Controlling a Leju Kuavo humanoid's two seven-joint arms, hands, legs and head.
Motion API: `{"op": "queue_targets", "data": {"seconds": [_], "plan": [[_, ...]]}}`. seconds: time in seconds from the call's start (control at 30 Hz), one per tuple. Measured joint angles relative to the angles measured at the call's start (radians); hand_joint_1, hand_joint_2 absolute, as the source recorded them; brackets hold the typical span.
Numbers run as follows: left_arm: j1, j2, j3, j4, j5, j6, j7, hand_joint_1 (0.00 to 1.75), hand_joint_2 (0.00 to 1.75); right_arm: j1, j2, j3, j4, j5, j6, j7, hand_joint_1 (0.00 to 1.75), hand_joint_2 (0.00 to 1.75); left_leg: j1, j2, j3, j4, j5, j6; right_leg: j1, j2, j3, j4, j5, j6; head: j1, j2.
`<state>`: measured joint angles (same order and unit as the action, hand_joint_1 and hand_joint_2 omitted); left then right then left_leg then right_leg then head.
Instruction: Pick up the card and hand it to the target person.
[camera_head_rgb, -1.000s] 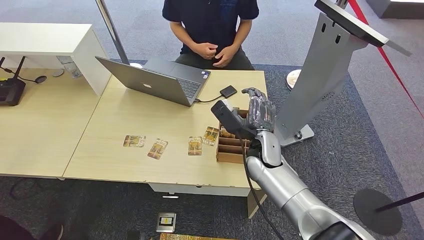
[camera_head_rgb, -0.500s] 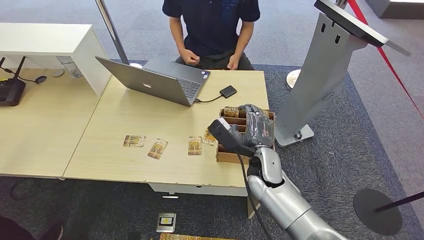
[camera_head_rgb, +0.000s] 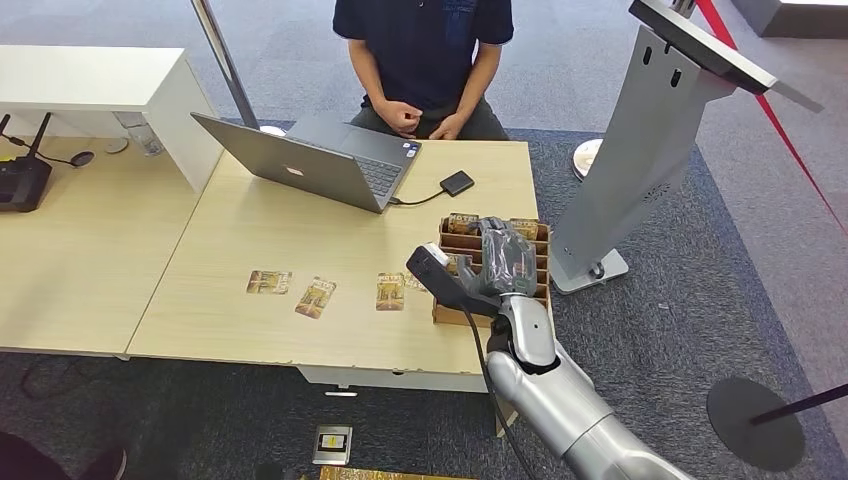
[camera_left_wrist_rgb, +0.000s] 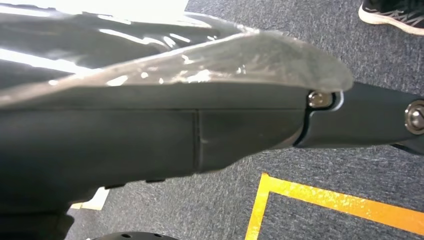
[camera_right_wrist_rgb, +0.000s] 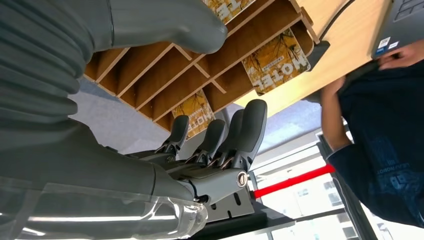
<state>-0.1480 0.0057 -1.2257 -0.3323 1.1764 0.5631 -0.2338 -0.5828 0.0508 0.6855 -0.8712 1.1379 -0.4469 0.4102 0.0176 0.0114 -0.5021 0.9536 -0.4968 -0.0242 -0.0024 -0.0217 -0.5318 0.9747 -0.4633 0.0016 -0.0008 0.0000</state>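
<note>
A wooden slotted card box (camera_head_rgb: 452, 315) stands at the table's right edge with yellow cards (camera_head_rgb: 462, 222) upright in its far slots. My right hand (camera_head_rgb: 505, 262) hovers just above the box, fingers spread and slightly curled, holding nothing. The right wrist view shows the box (camera_right_wrist_rgb: 150, 65) and a yellow card (camera_right_wrist_rgb: 276, 62) between the thumb and the dark fingers (camera_right_wrist_rgb: 235, 135), none touching it. Four more cards (camera_head_rgb: 315, 297) lie flat on the table left of the box. The person (camera_head_rgb: 425, 50) sits at the far edge, hands together. My left hand (camera_left_wrist_rgb: 200, 135) hangs dark over the carpet; its fingers are unclear.
An open laptop (camera_head_rgb: 300, 160) sits at the far left of the table, cabled to a small black drive (camera_head_rgb: 457, 182). A grey kiosk stand (camera_head_rgb: 640, 150) rises right beside the box. A white shelf (camera_head_rgb: 90, 80) and another desk lie to the left.
My right hand has drawn back from the box's far end and come lower over its middle. The person's hands shifted slightly and came back together.
</note>
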Motion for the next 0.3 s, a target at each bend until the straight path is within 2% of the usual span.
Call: {"op": "queue_targets", "data": {"seconds": [0.3], "plan": [[0.0,0.0,0.0,0.0,-0.009,0.0,0.007,0.0,0.0,-0.055,0.041,0.008,0.112,0.017,0.018,-0.006,0.79,1.75,0.0,0.0,0.0,0.0,0.0,0.0,0.0,0.0,0.0,0.0,0.0,0.0,0.0,0.0]]}}
